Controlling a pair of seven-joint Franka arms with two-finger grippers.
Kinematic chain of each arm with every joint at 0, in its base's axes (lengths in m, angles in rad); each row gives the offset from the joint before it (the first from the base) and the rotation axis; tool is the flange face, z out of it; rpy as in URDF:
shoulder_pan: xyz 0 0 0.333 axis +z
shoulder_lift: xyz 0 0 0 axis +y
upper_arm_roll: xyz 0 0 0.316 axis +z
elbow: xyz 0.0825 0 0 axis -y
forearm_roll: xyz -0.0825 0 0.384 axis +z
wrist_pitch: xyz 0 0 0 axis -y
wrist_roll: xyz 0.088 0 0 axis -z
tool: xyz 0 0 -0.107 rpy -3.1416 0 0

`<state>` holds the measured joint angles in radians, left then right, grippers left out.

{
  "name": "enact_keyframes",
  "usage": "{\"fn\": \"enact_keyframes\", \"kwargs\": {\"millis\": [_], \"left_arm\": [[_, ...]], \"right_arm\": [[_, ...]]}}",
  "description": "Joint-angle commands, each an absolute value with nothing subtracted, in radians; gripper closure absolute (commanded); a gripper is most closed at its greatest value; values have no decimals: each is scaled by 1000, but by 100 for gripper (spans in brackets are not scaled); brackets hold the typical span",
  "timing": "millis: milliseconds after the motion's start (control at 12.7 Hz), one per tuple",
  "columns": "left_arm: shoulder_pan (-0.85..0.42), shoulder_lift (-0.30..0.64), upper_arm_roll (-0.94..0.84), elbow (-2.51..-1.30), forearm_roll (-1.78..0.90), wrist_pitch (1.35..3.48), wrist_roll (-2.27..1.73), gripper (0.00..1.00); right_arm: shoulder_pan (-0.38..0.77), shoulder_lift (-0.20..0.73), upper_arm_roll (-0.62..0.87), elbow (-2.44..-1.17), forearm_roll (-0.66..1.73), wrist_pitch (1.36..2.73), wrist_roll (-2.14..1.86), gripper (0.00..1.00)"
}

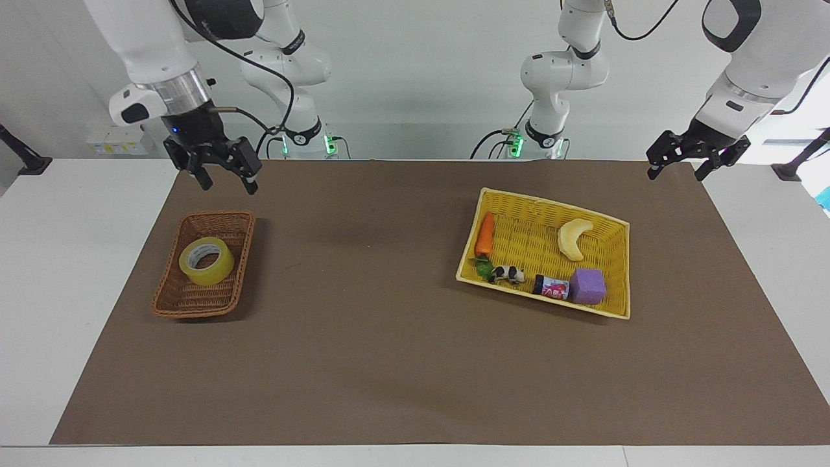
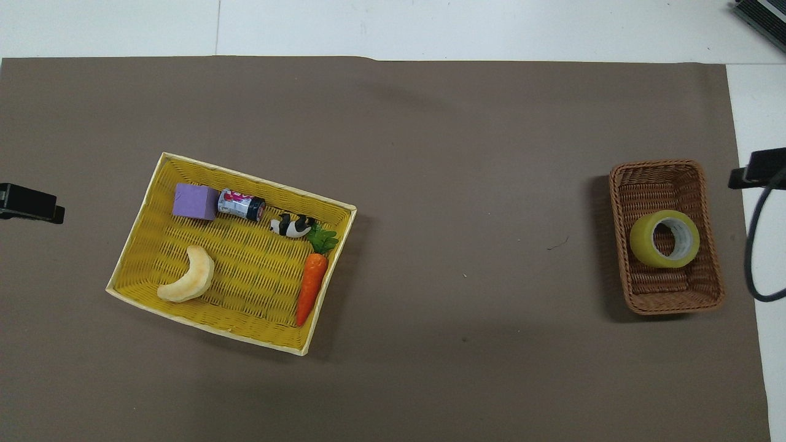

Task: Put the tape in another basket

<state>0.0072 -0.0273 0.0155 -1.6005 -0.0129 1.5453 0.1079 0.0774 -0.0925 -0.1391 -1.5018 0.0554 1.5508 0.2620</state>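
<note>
Brown paper mat (image 1: 389, 363) spread over white worktop (image 1: 58, 272), covering nearly all of it. Next in size, yellow woven basket (image 1: 619, 272) toward left arm's end, set askew, holding 5 items: pale banana (image 1: 573, 238), orange carrot (image 1: 484, 235) along one short wall, purple block (image 1: 588, 286) in a corner, small printed can (image 1: 551, 287) lying just beside that block, and black-and-white toy cow (image 1: 507, 274) between can and carrot's green top. Toward right arm's end, well apart from yellow basket, small brown wicker basket (image 1: 175, 301), narrow and rectangular. Inside it, roll of yellowish tape (image 1: 206, 261), tilted against basket floor, pale core ring showing, free of any grip. Right gripper (image 1: 224, 178) raised in air by mat's edge at right arm's end, clear of wicker basket, fingers apart and holding nothing; only a dark tip of it and a loop of cable visible at edge of overhead view. Left gripper (image 1: 677, 170) hanging by middle of mat's edge at left arm's end, waiting, fingers apart and empty; likewise only a dark tip at edge of overhead view.
</note>
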Motion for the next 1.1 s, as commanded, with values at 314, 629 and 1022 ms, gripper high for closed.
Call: {"fn": "enact_keyframes", "kwargs": {"millis": [314,629,1022], "left_arm": [[9,-57,15,-1638,2,1575,106,0],[9,-57,17,-1638,2,1594,106,0],[9,-57,17,-1641,2,1600,106,0]], "right_arm": [[136,-184,-121,-1700,-37,1563,183,0],[137,-184,-121,-1709,-16,1565,181,0],[123,-183,-127,-1709,60,1565,211,0]]}}
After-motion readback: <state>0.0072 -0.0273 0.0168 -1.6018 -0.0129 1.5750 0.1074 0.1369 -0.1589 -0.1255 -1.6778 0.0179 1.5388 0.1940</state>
